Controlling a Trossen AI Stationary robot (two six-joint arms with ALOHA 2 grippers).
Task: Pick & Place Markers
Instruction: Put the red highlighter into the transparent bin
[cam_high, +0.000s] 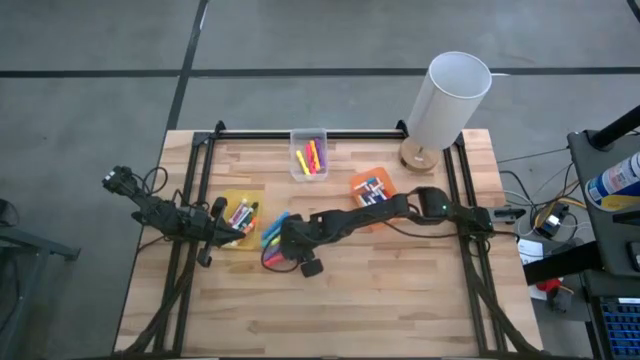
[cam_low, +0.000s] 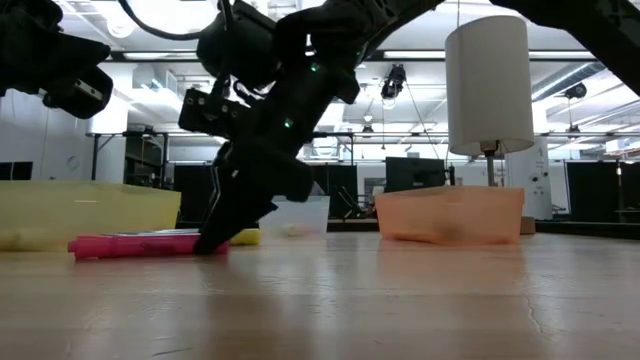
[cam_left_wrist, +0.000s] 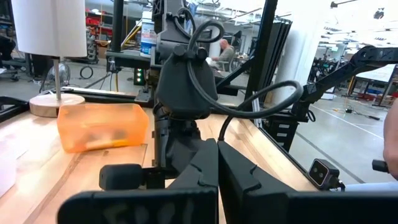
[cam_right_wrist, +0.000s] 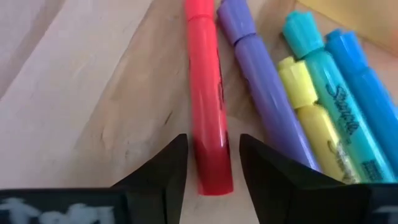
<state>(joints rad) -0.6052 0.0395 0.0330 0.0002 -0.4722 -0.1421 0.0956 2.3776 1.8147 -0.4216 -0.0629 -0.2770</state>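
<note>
Several loose markers lie side by side on the table: a pink-red one (cam_right_wrist: 208, 112), a purple one (cam_right_wrist: 261, 93), a yellow one (cam_right_wrist: 311, 106), a teal one (cam_right_wrist: 329, 87) and a blue one (cam_right_wrist: 367, 81). My right gripper (cam_right_wrist: 213, 168) is open and points down at the table (cam_low: 215, 240). Its fingers stand on either side of the pink-red marker's (cam_low: 130, 244) near end, with a thin gap on each side. My left gripper (cam_left_wrist: 217, 174) is shut and empty, up at the yellow bin's (cam_high: 240, 215) left side (cam_high: 220, 225).
A clear bin (cam_high: 308, 155) with markers stands at the far middle and an orange bin (cam_high: 372, 188) with markers lies under my right arm. A white lamp (cam_high: 445, 100) stands at the far right. The near half of the table (cam_high: 380, 300) is bare wood.
</note>
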